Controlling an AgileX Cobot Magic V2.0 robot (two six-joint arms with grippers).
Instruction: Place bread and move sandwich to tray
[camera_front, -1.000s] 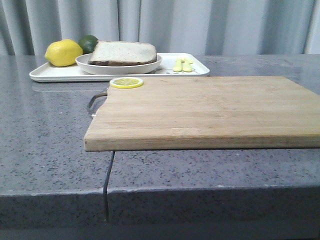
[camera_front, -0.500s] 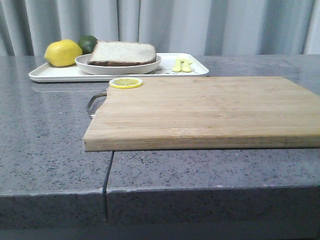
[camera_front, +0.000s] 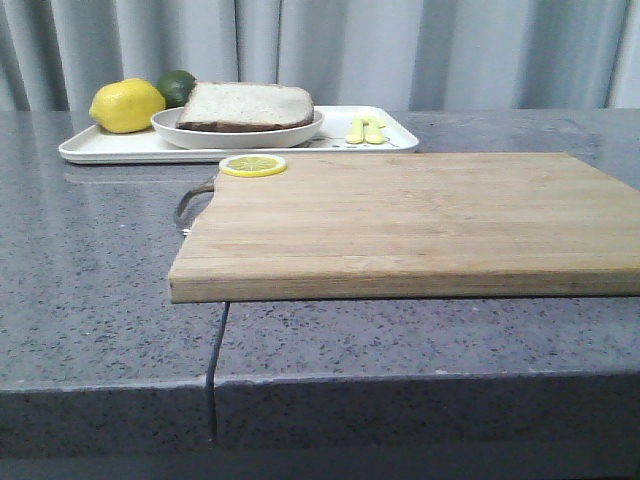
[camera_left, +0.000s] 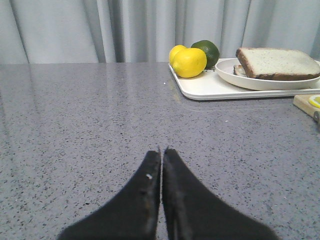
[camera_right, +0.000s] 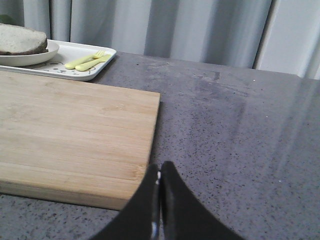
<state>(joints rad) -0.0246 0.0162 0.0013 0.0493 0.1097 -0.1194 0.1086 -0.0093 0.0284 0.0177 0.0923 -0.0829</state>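
Note:
A thick pale bread slice with a dark crust lies on a round white plate, which stands on the white tray at the back left. In the left wrist view the bread has a second slice's edge under it. No fried egg shows. My left gripper is shut and empty over bare countertop, well short of the tray. My right gripper is shut and empty at the cutting board's near right corner. Neither gripper shows in the front view.
A wooden cutting board lies in the middle with a lemon slice on its back left corner. A lemon, a lime and small yellow forks are on the tray. Curtains hang behind the grey counter.

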